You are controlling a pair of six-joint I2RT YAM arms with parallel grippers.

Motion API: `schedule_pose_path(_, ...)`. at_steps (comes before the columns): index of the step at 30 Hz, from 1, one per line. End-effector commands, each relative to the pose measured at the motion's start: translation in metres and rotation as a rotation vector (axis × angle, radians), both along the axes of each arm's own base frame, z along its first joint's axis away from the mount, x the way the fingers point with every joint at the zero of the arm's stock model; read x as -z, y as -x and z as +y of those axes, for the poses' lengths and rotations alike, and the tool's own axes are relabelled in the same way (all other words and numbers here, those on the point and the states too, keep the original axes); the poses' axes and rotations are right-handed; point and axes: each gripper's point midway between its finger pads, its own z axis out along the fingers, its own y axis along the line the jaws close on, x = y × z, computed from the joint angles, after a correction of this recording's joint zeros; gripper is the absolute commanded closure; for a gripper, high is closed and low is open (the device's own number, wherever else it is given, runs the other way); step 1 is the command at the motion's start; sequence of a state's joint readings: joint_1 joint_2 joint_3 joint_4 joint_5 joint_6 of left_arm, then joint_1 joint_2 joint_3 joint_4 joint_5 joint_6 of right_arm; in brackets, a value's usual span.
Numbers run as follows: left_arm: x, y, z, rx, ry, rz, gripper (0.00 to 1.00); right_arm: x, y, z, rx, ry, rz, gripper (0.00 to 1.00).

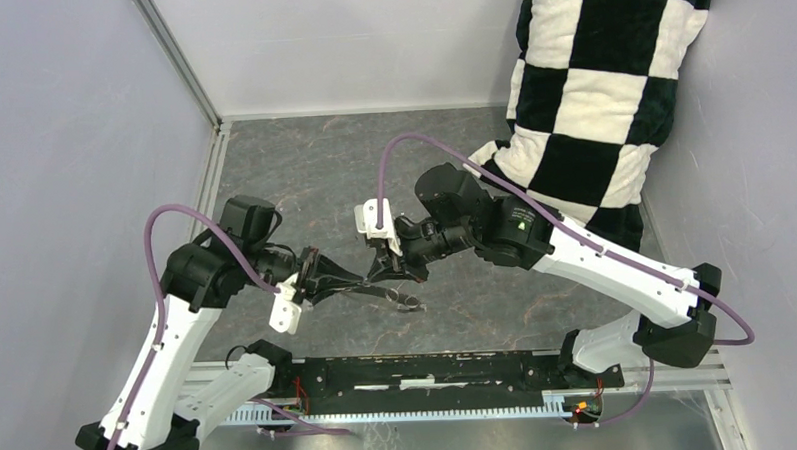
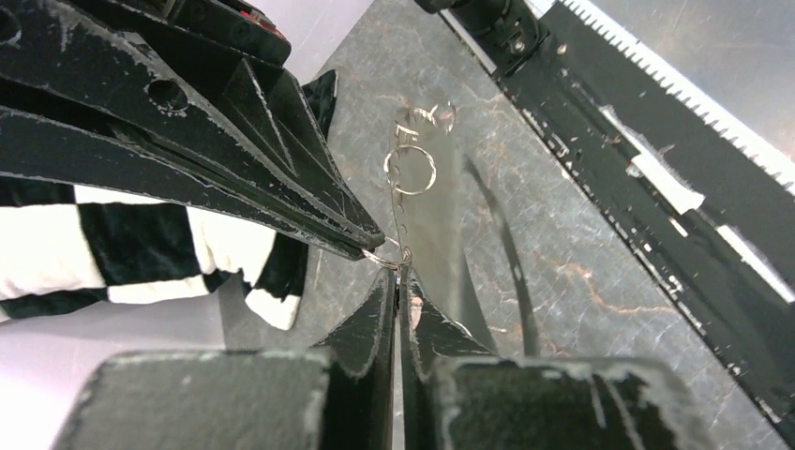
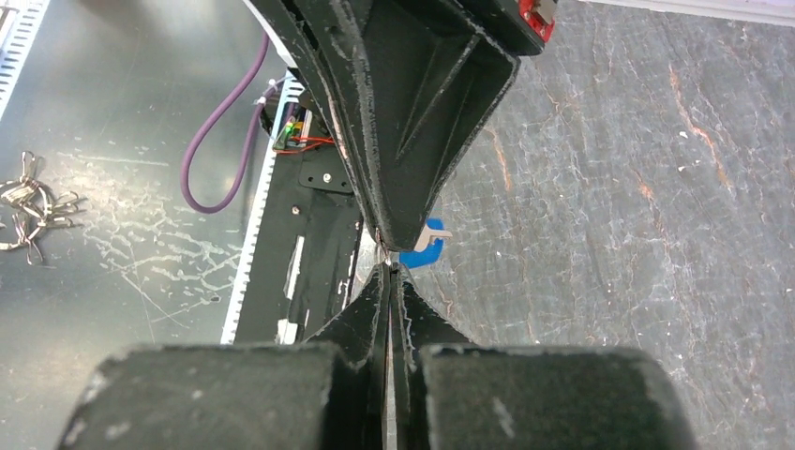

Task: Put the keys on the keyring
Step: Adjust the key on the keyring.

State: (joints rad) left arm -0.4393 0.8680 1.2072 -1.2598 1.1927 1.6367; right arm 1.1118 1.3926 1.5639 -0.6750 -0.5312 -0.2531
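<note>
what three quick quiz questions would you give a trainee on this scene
1. True or false: the left pincer has its fingers spread wide apart.
2. In the right wrist view, what colour is the head of the key? A red, B blue, C green.
3. What black-and-white thing sits at the far right corner in the top view?

Key: 1 false, the fingers are pressed together. 2 B. 3 the checked cushion.
</note>
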Motion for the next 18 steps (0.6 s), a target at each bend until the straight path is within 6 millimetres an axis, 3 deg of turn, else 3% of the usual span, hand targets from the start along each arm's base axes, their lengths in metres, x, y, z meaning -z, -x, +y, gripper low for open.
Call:
schedule_pose_path(1, -0.001, -0.002, 0.004, 0.013, -0.007, -0.159, 0.96, -0.039, -0.017, 0.004, 0.100, -0.145, -0.047, 1.00)
schedule_pose_path(8, -0.015, -0.024, 0.004, -0.104, 0.109, -0.410, 0.96, -0.046, -0.020, 0.002, 0.195, -0.282, 0.018, 1.00)
schedule_pose_path(18, 0.012, -0.043, 0.015, -0.096, 0.035, -0.839, 0.93, -0.046, -0.026, 0.003, 0.288, -0.411, 0.108, 1.00)
